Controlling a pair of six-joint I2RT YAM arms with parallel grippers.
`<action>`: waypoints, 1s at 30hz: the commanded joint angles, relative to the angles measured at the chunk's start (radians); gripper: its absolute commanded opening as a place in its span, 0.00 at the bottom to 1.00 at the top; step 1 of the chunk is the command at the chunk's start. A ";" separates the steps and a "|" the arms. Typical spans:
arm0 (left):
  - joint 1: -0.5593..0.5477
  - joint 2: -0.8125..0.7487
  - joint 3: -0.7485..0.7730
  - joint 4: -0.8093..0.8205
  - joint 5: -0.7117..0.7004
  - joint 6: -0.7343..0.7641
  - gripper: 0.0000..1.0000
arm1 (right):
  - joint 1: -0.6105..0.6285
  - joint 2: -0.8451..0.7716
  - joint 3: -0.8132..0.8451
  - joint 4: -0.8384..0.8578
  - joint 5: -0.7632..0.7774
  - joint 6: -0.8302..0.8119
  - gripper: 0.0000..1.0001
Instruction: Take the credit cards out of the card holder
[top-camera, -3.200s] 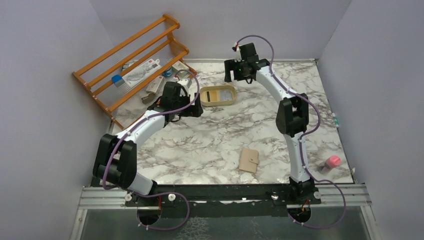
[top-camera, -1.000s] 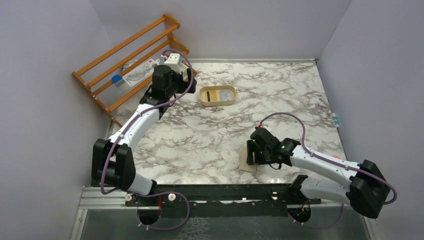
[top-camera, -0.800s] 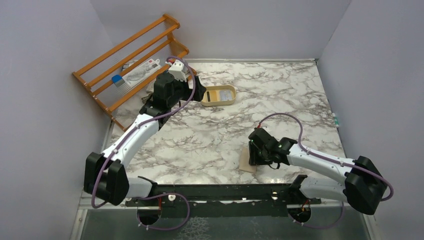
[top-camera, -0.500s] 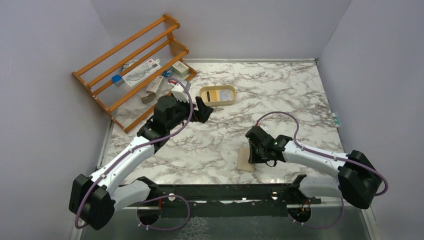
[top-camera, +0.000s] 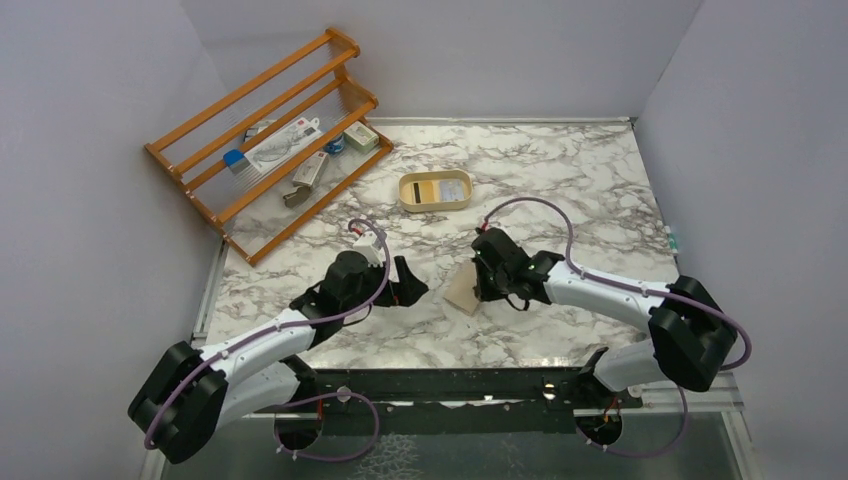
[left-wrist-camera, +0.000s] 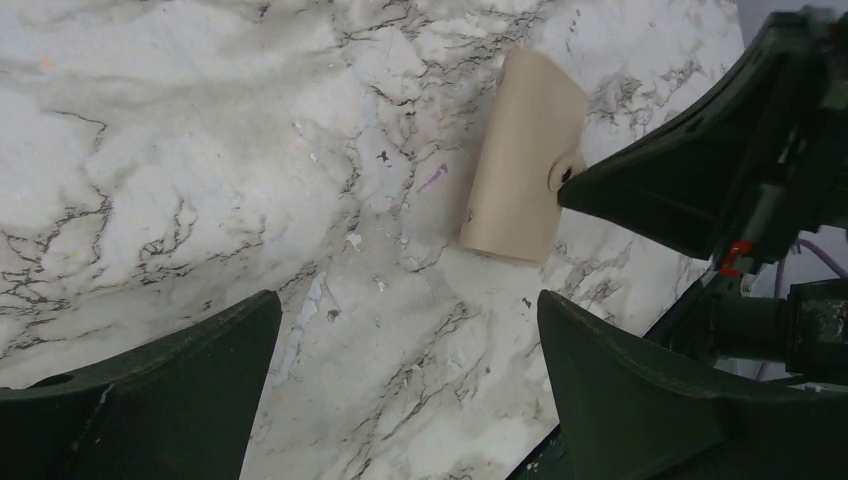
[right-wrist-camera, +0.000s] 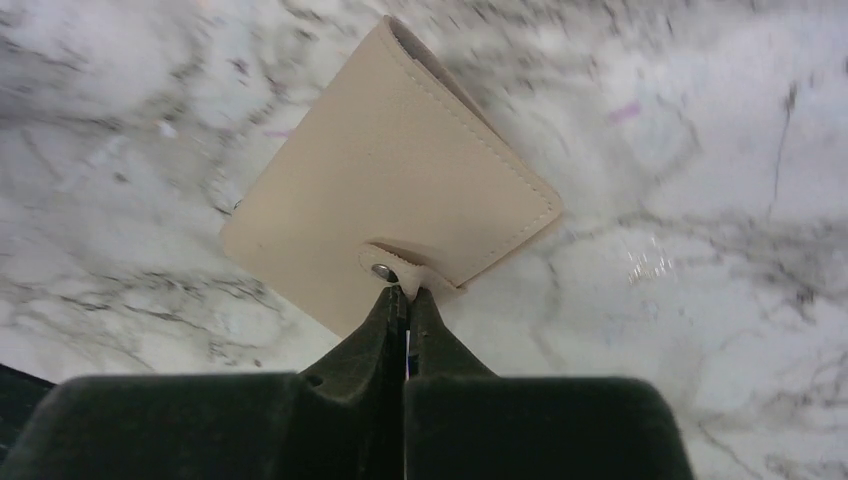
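**A:** Where is the card holder (top-camera: 462, 292)?

**B:** Near the middle of the marble table (top-camera: 560, 190), at about 6 o'clock from the cream tray (top-camera: 435, 208). It is folded shut, so its pockets are hidden.

**A:** And the right gripper (top-camera: 481, 287)?

**B:** Its fingers are pinched tight on the snap tab (right-wrist-camera: 395, 270), reaching in from the holder's 3 o'clock side. The holder sits tilted. I can't tell whether its far edge touches the marble, since the right wrist view is blurred there.

**A:** The left gripper (top-camera: 410, 283)?

**B:** Fingers spread wide with nothing between them, at 9 o'clock from the holder and apart from it. In its own wrist view the other arm's body is cut off at the right edge.

**A:** What's in the tray?

**B:** Something yellowish, too small to make out.

**A:** Room to move?

**B:** Bare marble runs from the holder towards 12 o'clock up to the tray, but the right arm is in the way at 3 o'clock. The table's near edge lies close at 6 o'clock. The wooden rack (top-camera: 262, 130) leans in the 10 o'clock corner, well apart.
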 joint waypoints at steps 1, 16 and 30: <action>-0.011 0.066 0.001 0.167 0.021 -0.062 0.99 | 0.005 0.033 0.095 0.214 -0.080 -0.199 0.01; -0.005 0.073 -0.013 0.379 -0.064 -0.054 0.97 | -0.017 0.156 0.217 0.315 -0.403 -0.350 0.01; 0.074 -0.017 -0.110 0.367 -0.175 -0.169 0.89 | -0.107 0.103 0.248 0.323 -0.593 -0.361 0.01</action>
